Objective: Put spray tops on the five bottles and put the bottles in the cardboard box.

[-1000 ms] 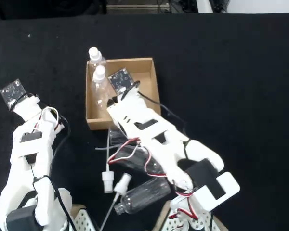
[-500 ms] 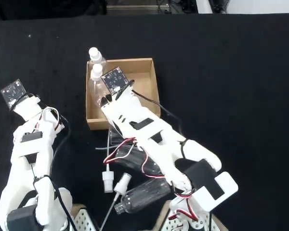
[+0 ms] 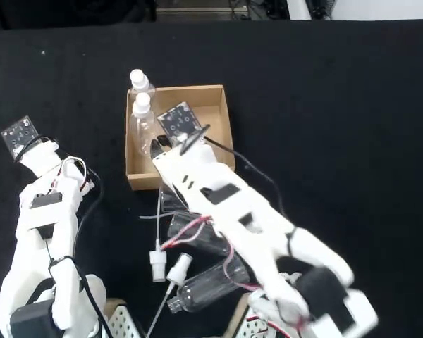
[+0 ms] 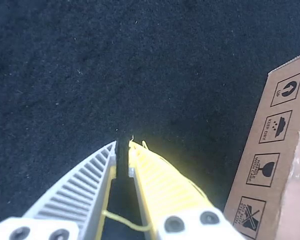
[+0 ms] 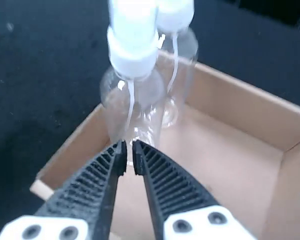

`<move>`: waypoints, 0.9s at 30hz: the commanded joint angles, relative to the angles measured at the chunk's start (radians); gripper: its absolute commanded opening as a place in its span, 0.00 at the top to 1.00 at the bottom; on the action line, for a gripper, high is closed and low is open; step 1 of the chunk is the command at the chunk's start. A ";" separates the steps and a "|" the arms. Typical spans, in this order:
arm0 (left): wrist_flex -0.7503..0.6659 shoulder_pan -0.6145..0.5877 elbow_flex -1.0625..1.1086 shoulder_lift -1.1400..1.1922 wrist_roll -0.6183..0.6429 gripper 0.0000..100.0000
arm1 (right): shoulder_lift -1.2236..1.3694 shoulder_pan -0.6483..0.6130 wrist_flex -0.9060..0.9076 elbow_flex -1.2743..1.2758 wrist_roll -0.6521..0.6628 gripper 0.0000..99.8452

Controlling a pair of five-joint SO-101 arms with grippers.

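Note:
The cardboard box [image 3: 224, 127] stands mid-table with two clear bottles upright at its left wall. Both carry white spray tops: the nearer bottle [image 3: 142, 113] [image 5: 132, 95] and the farther bottle [image 3: 138, 81] [image 5: 176, 60]. My right gripper [image 3: 156, 146] [image 5: 128, 147] hovers over the box's near left corner, just short of the nearer bottle, shut on nothing. Three uncapped bottles lie in front of the box, two [image 3: 196, 236] partly under the right arm, the other [image 3: 211, 284] nearer. Three loose spray tops [image 3: 157, 265] [image 3: 178, 267] lie beside them. My left gripper [image 4: 122, 145] is shut, low over the black cloth.
The box's printed outer wall [image 4: 270, 150] is close beside the left gripper. The left arm [image 3: 46, 211] stands along the table's left side. Black cloth covers the table, with open room right of the box and behind it.
The right gripper nudged the nearer capped bottle slightly toward the box's back left, then drew back to the right. The right arm's base end has swung. The left arm has not moved.

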 commanded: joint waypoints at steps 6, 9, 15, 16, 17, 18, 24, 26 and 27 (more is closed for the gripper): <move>-0.009 -0.001 -0.033 -0.034 0.003 0.97 | -0.446 0.206 0.534 -0.079 0.000 0.92; 0.080 0.002 -0.071 -0.037 -0.064 0.97 | -0.515 0.296 0.664 -0.113 0.002 0.84; 0.338 0.074 -0.222 -0.037 -0.173 0.97 | -0.561 0.417 0.968 -0.168 0.175 0.82; 0.390 0.077 -0.265 -0.037 -0.207 0.96 | -0.559 0.445 1.007 -0.170 0.199 0.82; 0.446 0.073 -0.312 -0.035 -0.235 0.95 | -0.559 0.476 1.030 -0.166 0.216 0.82; 0.506 0.068 -0.363 -0.028 -0.259 0.93 | -0.559 0.508 1.048 -0.162 0.227 0.82; 0.859 0.076 -0.604 -0.037 -0.508 0.78 | -0.565 0.717 1.059 -0.082 0.264 0.82; 0.971 0.076 -0.662 -0.037 -0.635 0.78 | -0.562 0.792 1.059 -0.062 0.333 0.82; 1.023 0.077 -0.688 -0.037 -0.704 0.78 | -0.558 0.827 1.057 -0.054 0.368 0.82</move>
